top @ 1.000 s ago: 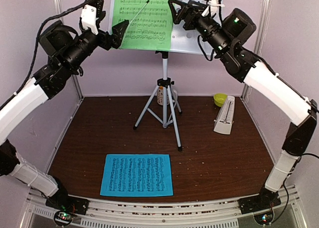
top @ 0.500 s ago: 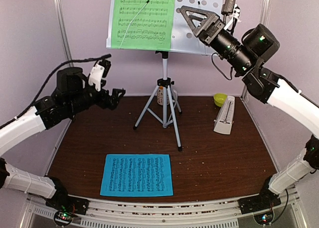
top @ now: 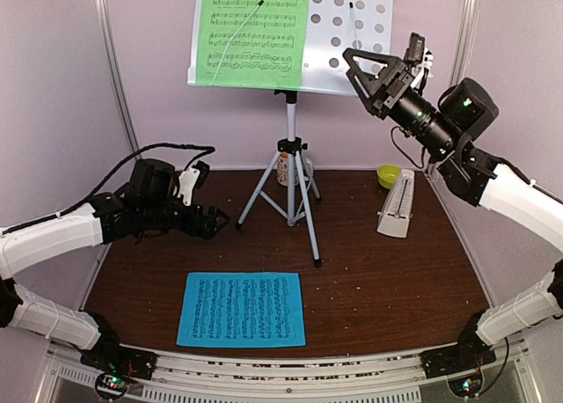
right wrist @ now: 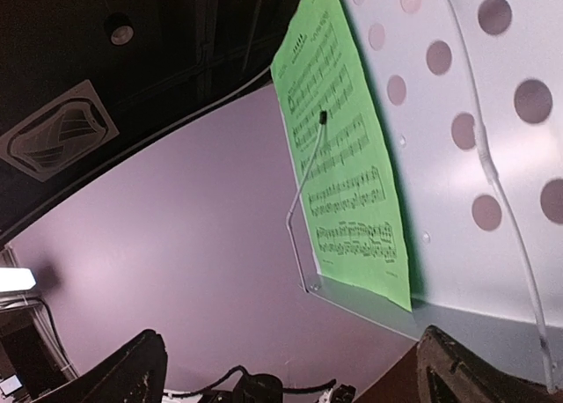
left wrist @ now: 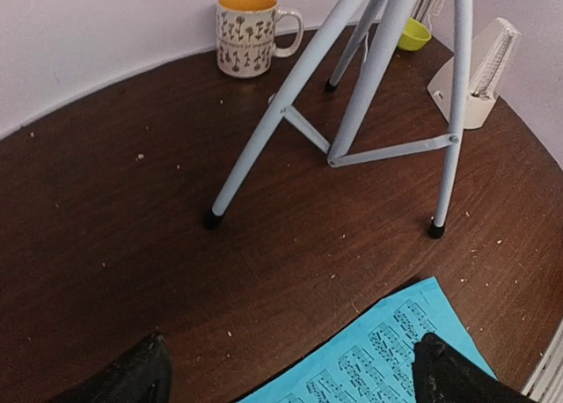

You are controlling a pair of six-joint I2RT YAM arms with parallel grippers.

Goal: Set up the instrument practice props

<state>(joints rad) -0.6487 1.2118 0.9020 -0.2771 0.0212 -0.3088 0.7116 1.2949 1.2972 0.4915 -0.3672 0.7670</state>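
The white perforated music stand (top: pixel 347 33) rises on its silver tripod (top: pixel 291 170) at the back. A green music sheet (top: pixel 255 29) rests on its left half under a wire clip; the right half is bare. The blue music sheet (top: pixel 242 309) lies flat near the table's front. The white metronome (top: pixel 397 205) stands at the right. My left gripper (top: pixel 216 220) hovers open and low, left of the tripod (left wrist: pixel 369 95), with the blue sheet's corner (left wrist: pixel 396 350) below it. My right gripper (top: pixel 368 77) is open and empty beside the stand's lower right, facing the green sheet (right wrist: pixel 347 157).
A patterned mug (left wrist: pixel 249 32) with an orange inside stands behind the tripod. A lime-green bowl (top: pixel 388 175) sits by the back wall near the metronome (left wrist: pixel 479 73). Purple walls close in on three sides. Crumbs dot the brown tabletop.
My left arm has swung down from the stand's left edge to just above the table. My right gripper has drawn back right and lower from the stand. Both jaws opened slightly wider.
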